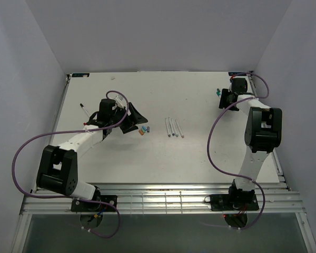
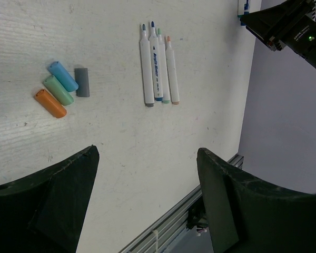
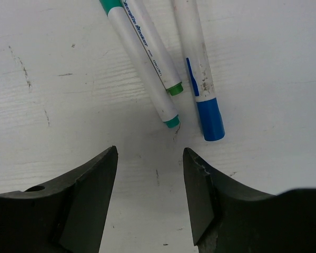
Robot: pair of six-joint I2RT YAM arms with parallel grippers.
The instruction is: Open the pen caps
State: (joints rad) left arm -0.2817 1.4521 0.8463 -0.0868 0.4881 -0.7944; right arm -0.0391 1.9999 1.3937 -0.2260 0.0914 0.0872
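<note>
The left gripper (image 2: 147, 205) is held above the table (image 2: 110, 153), its fingers set wide apart with nothing between them. Four loose caps (image 2: 59, 90), blue, green, orange and grey, are seen lying close together. Four uncapped pens (image 2: 158, 68) are laid side by side near them. The right gripper (image 3: 150, 195) is held low near the far right corner, its fingers also parted and empty. Three more pens (image 3: 160, 68) lie just ahead of it, one fitted with a blue cap (image 3: 210, 118).
</note>
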